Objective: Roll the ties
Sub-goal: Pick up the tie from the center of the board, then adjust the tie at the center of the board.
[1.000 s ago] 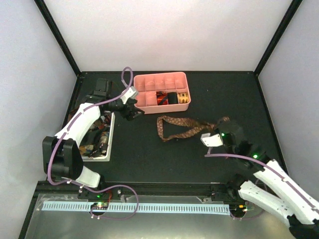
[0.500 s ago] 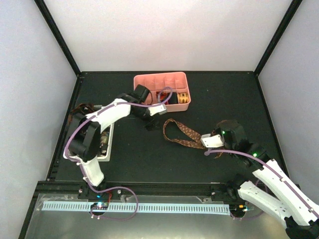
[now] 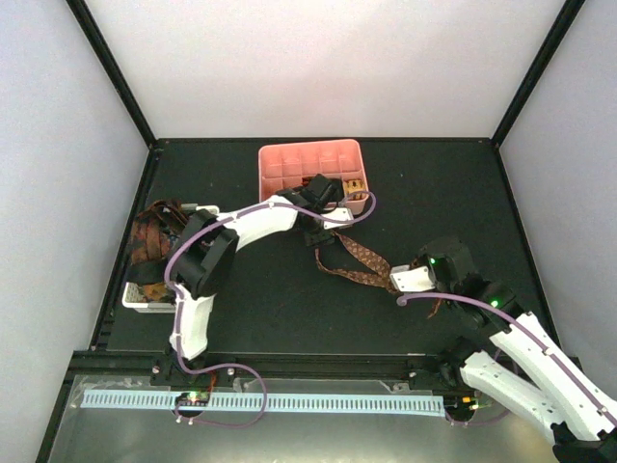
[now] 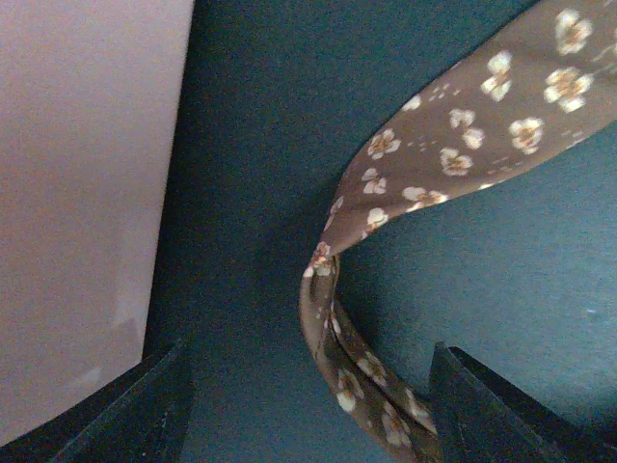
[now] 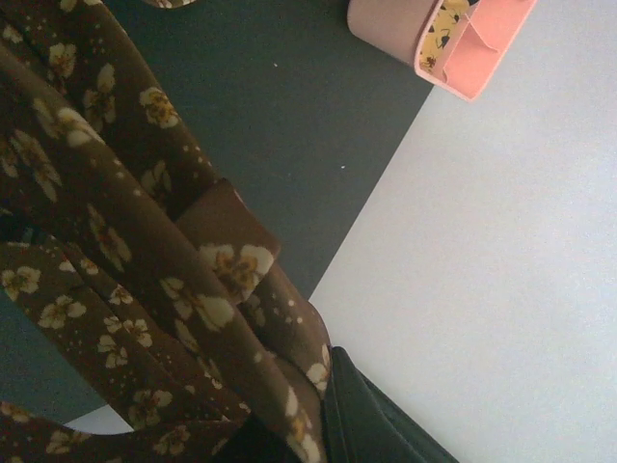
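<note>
Left gripper (image 4: 308, 386) stood wide open, holding nothing — the tie's (image 4: 453, 164) folded end lay on the table (image 4: 241, 145) between its fingers. From there the tie ran rightward to the right gripper (image 3: 409, 281), clamped on its bunched other end.

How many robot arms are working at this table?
2. The left arm reaches across to the brown tie just in front of the pink tray; the right arm is at the tie's other end, on the right.
</note>
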